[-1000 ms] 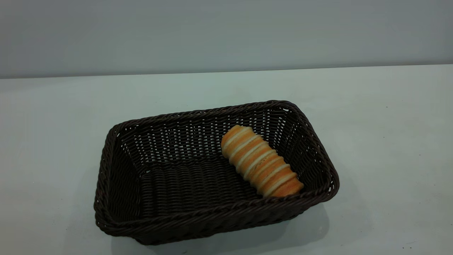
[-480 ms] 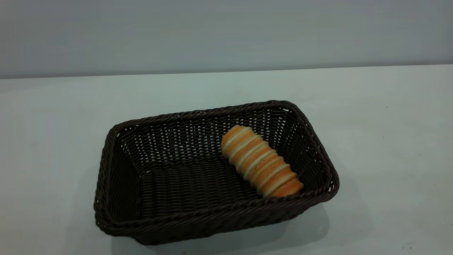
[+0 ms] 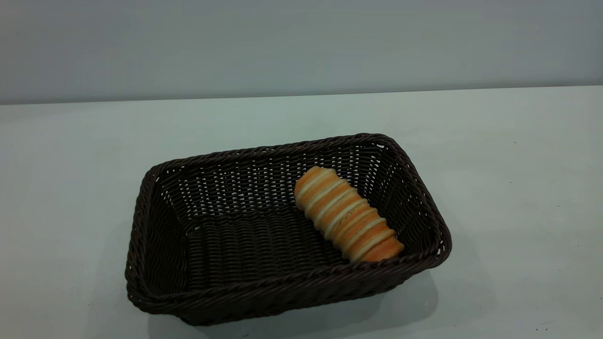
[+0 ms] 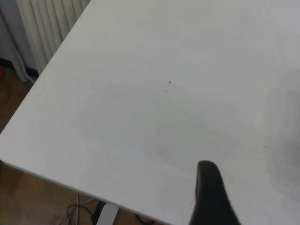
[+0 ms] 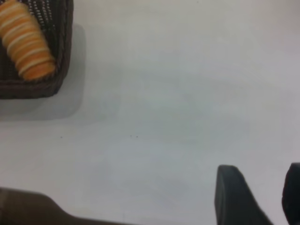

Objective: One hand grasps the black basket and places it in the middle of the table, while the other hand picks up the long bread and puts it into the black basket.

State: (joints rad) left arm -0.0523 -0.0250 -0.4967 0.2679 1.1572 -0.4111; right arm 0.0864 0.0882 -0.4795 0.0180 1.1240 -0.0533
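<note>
**Basket in the middle of the table with the bread inside**

Basket first: the black basket (image 3: 155, 263) is big, dark and woven, shaped like a box with sloping sides. Its rim looks like a braid, and light shows through little holes in its walls. It sits on the white table (image 3: 518, 212), about in the middle, turned a bit so one corner points away from the camera.

Next comes the long bread (image 3: 347, 214). It lies flat on the basket's floor, slanted, close to the basket's right wall, with one end almost touching the near rim. It is golden orange with pale cream stripes going across it, like a row of slices stuck together.

The right gripper (image 5: 255, 199) hangs over bare table, well apart from the basket, and its two dark fingers have a gap between them with nothing in it. The left gripper (image 4: 213, 194) is over a table edge, away from the basket; only one dark finger shows, so I cannot tell how its jaws stand.
</note>
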